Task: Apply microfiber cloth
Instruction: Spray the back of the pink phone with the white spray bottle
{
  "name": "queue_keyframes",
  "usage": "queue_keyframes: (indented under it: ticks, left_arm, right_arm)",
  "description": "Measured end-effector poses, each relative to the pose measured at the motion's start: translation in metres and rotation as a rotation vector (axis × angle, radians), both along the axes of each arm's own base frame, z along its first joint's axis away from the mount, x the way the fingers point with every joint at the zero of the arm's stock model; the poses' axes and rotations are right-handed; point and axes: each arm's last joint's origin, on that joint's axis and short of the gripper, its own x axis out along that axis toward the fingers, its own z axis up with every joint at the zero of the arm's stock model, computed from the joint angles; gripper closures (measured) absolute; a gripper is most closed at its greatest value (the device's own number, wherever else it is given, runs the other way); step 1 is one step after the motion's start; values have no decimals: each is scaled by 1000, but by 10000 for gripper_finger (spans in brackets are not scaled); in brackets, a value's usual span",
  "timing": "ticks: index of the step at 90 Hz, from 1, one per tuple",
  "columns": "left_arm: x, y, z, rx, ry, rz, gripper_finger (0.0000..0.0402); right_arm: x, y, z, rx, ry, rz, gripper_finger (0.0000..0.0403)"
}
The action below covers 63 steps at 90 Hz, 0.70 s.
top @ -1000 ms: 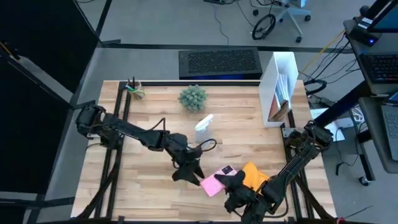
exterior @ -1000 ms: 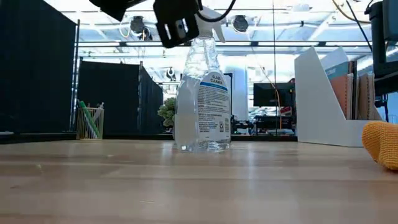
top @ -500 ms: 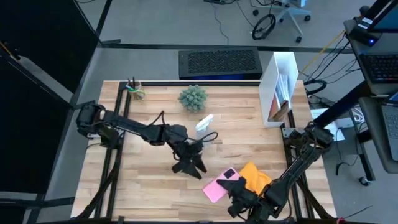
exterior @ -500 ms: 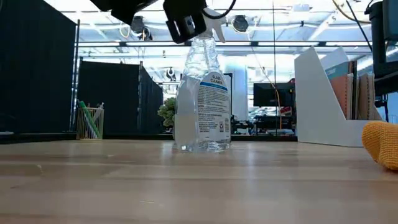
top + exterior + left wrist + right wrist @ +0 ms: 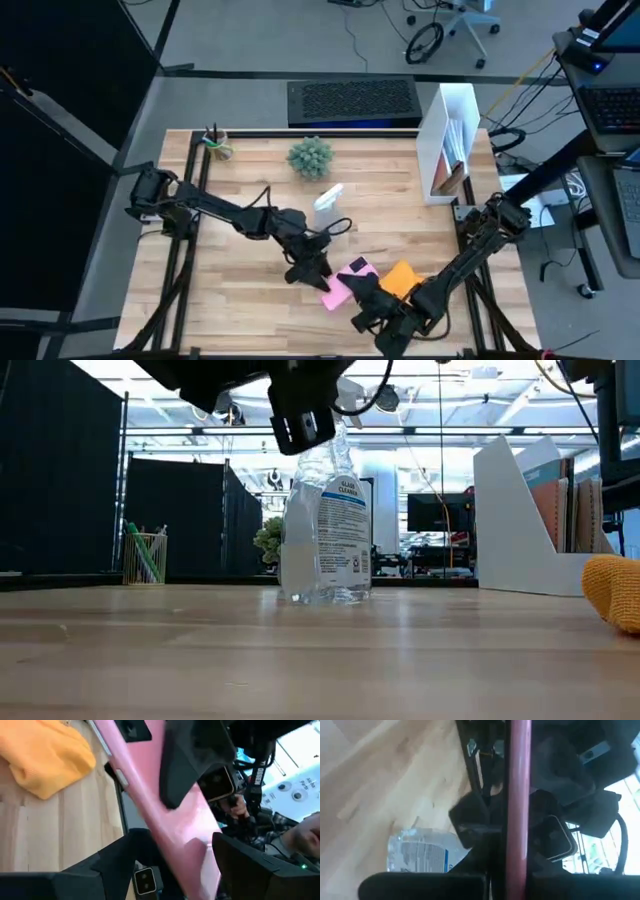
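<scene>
Pencil cup (image 5: 216, 141): far left corner of the wooden table (image 5: 240, 300), holding green pens; seen also in the low view (image 5: 145, 558).

Left gripper (image 5: 312, 272): reaches from the left edge to the table's middle front, at the pink-cased smartphone (image 5: 345, 281). In the left wrist view its two dark fingers (image 5: 115, 865) stand apart on either side of the pink case (image 5: 170, 810); whether they press it cannot be told.

Potted plant (image 5: 310, 157): far middle of the table.

Spray bottle (image 5: 328, 208): clear, upright, just in front of the plant; label reads "glass cleaner" in the low view (image 5: 322, 525).

Pink-cased smartphone: between the two grippers, tilted, pink back up.

Right gripper (image 5: 368, 300): comes from the front right, at the phone's near end. The right wrist view shows the pink edge (image 5: 518, 795) running between its fingers; the grip cannot be told for certain.

Microfiber cloth (image 5: 398, 280): orange-yellow, bunched, on the table just right of the phone, beside the right arm; at the right edge of the low view (image 5: 614, 592), and lying on the wood in the left wrist view (image 5: 42, 757).

File holder (image 5: 450, 140): white, far right corner.
</scene>
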Motion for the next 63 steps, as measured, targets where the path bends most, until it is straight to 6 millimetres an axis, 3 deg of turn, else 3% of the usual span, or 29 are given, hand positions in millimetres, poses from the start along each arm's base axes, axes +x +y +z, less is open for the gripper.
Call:
queue_keyframes:
  ticks: [14,43,63]
  left_arm:
    - [2,-5,-4,-8,-35,-61,196]
    - [3,1,-7,20,-57,-65,365]
    - [5,6,-4,31,-102,-33,384]
  right_arm:
    - [4,-1,1,50,4,30,391]
    - [5,-2,1,4,30,41,351]
    - [-2,8,4,21,-42,15,282]
